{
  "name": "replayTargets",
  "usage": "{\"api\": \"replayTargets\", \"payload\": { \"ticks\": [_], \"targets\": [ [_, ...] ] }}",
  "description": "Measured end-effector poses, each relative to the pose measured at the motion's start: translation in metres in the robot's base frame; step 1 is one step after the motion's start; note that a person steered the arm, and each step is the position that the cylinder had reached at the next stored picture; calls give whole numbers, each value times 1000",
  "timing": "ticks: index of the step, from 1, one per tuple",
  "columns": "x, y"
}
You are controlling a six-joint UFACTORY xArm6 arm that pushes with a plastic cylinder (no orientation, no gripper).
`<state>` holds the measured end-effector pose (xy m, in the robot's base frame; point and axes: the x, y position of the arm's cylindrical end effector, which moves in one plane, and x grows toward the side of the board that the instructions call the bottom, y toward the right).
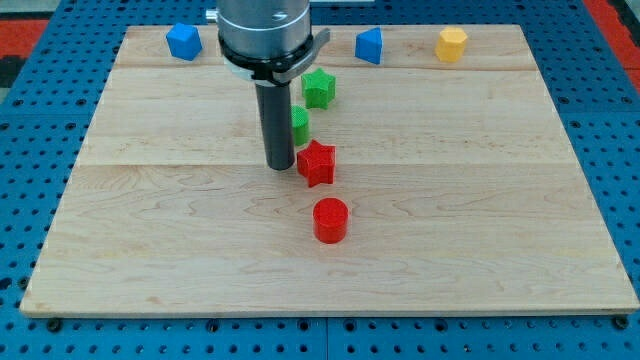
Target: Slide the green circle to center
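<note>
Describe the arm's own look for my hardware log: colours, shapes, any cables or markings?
Only the arm's lower end shows. A wide silver-grey metal cylinder sits at the view's top, ringed by a black collar with small side lugs. From it hangs a straight, dark, matte cylindrical rod ending in my tip, blunt and flat. No cables, labels or markings are visible. The tip stands just left of the partly hidden green circle.

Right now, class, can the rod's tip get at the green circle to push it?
Probably yes: my tip sits right beside the green circle, at its left, nothing between. The red star lies just below, toward the centre.
</note>
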<state>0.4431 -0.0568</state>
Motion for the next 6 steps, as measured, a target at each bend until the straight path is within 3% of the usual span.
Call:
{"api": "replayTargets", "payload": {
  "ticks": [2,4,6],
  "targets": [
    [-44,-50],
    [-57,-2],
    [-54,3]
  ]
}}
